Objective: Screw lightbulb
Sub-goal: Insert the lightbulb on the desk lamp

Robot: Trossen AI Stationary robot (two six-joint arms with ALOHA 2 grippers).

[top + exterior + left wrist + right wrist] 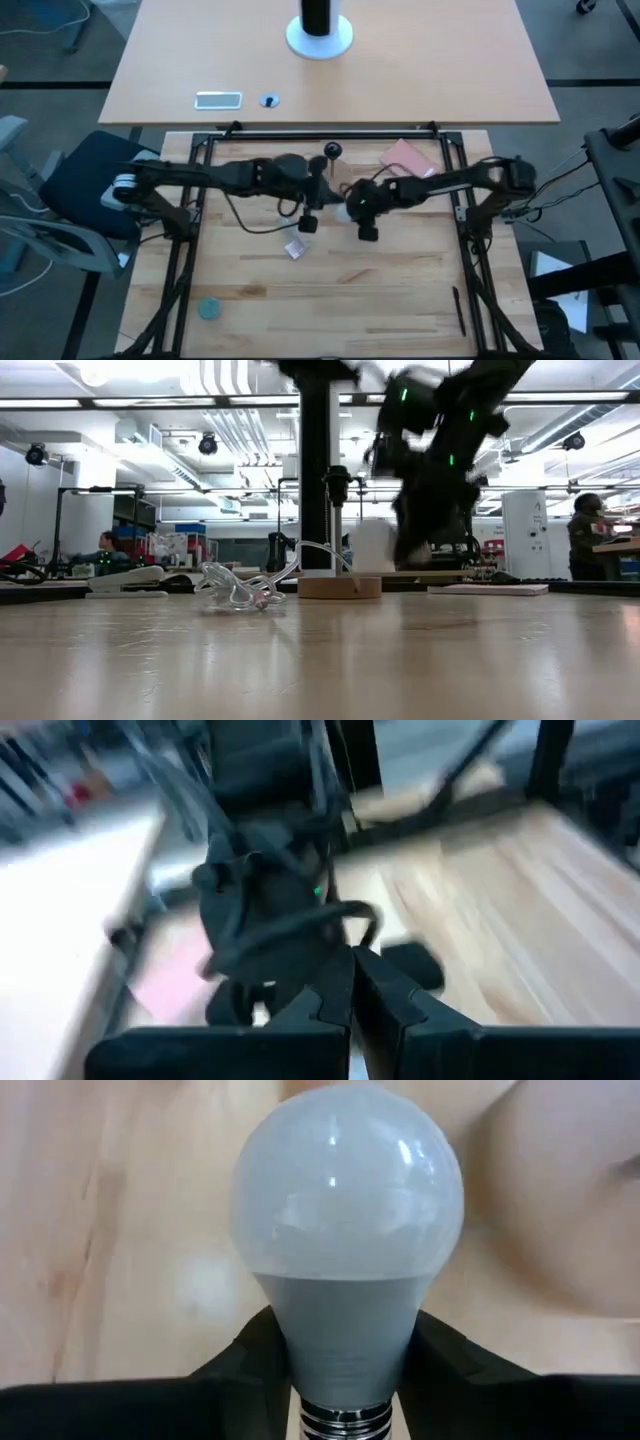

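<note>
High view: both arms met over the middle of the wooden table (330,290). The right gripper (352,212) sat beside the socket stand (332,152), whose dark knob showed just behind the grippers. A pale spot at the right gripper marked the lightbulb (341,212). The left gripper (310,222) hung close beside it, above a crumpled plastic wrapper (295,248). A pink card (406,157) lay behind the right arm.

Low view: the right gripper (415,550) hung blurred above the table, with a pale shape, probably the lightbulb (372,546), at its side. That shape appeared to sit beside the black socket (337,485) on its post, above the round wooden base (340,587), not over it. The wrapper (240,588) lay to the side of the base.

Left wrist view: the left gripper (352,995) had its fingers pressed together on nothing. It faced the right arm's wrist, which was blurred.

Right wrist view: the lightbulb (345,1230) filled the frame. The fingers (450,1355) flanked its grey neck on both sides, just above the threaded base, and appeared to be touching it. The jaws were judged to be gripping the neck. The long axis ran in line with the fingers, with the frosted dome pointing away from the wrist and the screw base toward it.

Step in hand: securing the bulb for transfer to the left gripper. The next move would be to bring the bulb to the left gripper, which would take it from the right.
</note>
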